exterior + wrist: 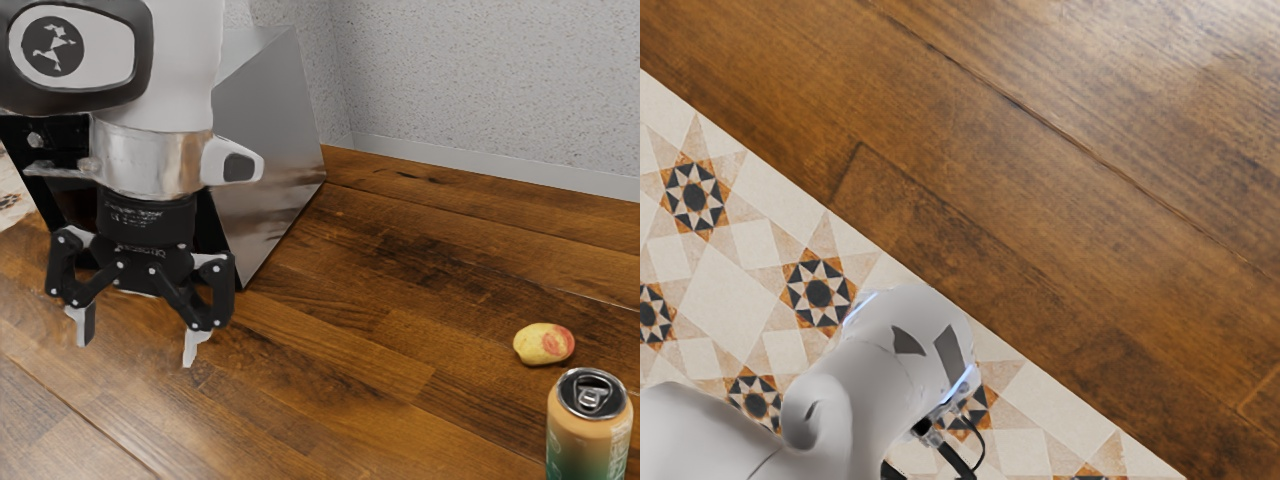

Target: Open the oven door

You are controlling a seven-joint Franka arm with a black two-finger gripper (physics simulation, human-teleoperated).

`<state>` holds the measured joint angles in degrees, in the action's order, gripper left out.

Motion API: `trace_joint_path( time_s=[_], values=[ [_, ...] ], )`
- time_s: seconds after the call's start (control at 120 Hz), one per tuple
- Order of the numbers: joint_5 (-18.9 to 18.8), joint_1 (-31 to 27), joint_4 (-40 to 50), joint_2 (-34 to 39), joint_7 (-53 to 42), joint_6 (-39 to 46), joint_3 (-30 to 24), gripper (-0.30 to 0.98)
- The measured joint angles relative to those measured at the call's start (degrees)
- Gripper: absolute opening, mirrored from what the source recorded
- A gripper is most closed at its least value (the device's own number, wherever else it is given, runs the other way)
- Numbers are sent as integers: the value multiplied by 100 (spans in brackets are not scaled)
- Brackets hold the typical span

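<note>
Wooden table (400, 300), under and around the pincer (137, 350), cut off by the frame in both views. Speckled wall (480, 90) past it, also cut off. Patterned surface (725, 255) in wrist view, beyond the table's edge, partly hidden by the white arm (890, 350), which is itself cut off.

Oven (270, 130): behind the pincer and wrist as the exterior camera sees it. Shiny metal side shows; much of the rest is hidden by the arm. Oven door (65, 205) is on the dark front, behind and above the pincer in the exterior view, mostly covered by it and the arm. Can't tell how far it's open, if at all. A pale bar (55, 170) and a round knob (35, 140) show on that front; the bar runs out of sight behind the arm.

Pincer: open, fingers spread wide, nothing between them, away from the can and fruit. Contact with the oven: can't tell.

Drink can (590, 440): upright, well off to the exterior view's right of the pincer, bottom cut off. Yellow-red fruit (543, 344): same side, near the can, kind unclear.
</note>
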<state>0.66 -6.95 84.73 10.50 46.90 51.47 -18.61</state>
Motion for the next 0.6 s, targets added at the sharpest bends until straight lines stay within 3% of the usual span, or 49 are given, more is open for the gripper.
trace_joint_path(
  time_s=[0.125, 0.183, 0.333, 0.433, 0.6],
  values=[
    [277, -23, 18, -151, 1640, 1113, 126, 69],
    [193, -103, -128, -262, 2295, 1441, 361, 69],
    [-139, -1301, -645, -576, 3709, 2037, 586, 69],
    [-242, -2443, -668, -731, 4206, 2639, 131, 69],
    [-555, -2973, -677, -1033, 4728, 3832, 81, 69]
  ],
)
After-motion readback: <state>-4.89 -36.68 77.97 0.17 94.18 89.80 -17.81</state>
